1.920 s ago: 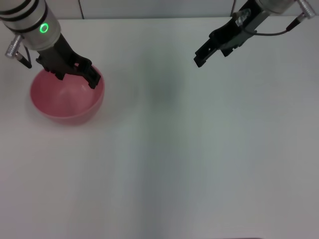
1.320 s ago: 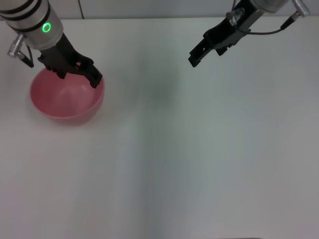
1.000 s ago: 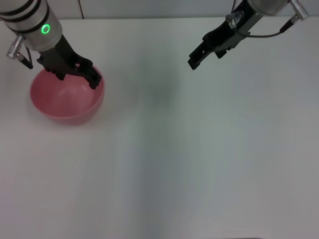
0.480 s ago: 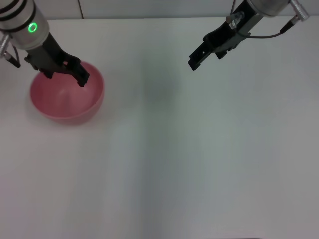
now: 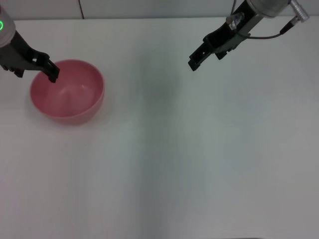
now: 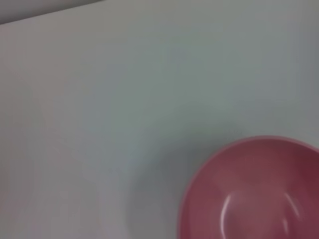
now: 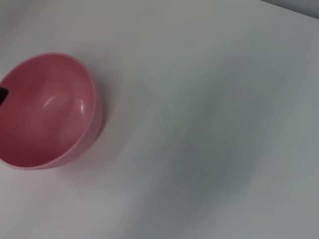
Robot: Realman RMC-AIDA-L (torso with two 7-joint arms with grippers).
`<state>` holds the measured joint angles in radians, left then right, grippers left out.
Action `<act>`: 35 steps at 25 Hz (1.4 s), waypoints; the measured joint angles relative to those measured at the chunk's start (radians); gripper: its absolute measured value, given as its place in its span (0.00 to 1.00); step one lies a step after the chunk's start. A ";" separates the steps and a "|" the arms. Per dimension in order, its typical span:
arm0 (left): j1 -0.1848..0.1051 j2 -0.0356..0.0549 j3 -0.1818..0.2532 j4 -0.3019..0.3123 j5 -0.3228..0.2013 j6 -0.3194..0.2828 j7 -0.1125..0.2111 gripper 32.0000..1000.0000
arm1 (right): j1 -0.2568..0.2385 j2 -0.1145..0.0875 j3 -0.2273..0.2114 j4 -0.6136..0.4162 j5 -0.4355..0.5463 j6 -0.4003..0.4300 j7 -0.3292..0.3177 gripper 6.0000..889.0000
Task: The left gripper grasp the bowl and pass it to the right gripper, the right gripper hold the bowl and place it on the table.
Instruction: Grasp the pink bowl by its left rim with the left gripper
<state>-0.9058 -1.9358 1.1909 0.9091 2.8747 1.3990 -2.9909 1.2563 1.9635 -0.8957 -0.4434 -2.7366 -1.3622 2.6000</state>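
fingers of the left gripper [image 5: 31, 68] look spread, one dark tip hanging over the far-left rim of the bowl [image 5: 67, 97], the other just outside it; nothing is pinched between them, so no grasp yet. right gripper [image 5: 199, 54] hovers above the far right of the table [image 5: 199, 164], well apart from the bowl, and its fingers are parted. bowl sits upright and empty on the tabletop at the robot's left, mouth up, with nothing else near it. handling guess: plain pink plastic, likely light and stiff, not fragile, but the glossy wall looks slick and it is far wider than either claw, so spanning it is out. best hold is a rim pinch, one finger inside and one outside the wall, seated deep enough that it won't tilt or slip. for the handover, the side of the rim facing the right arm should be left free to take.
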 joint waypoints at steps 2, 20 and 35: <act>-0.001 0.0062 -0.002 -0.019 0.000 -0.019 0.000 0.83 | 0.000 0.000 0.001 0.000 0.000 0.000 0.000 0.97; -0.009 0.0165 -0.004 -0.142 0.000 -0.149 0.004 0.83 | 0.000 0.003 0.004 0.000 0.000 0.001 -0.001 0.97; 0.000 0.0053 -0.004 -0.211 -0.001 -0.223 0.007 0.83 | 0.004 0.003 0.006 0.000 0.002 0.008 -0.002 0.97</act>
<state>-0.9060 -1.9305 1.1873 0.6981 2.8742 1.1763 -2.9836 1.2600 1.9665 -0.8897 -0.4433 -2.7347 -1.3547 2.5984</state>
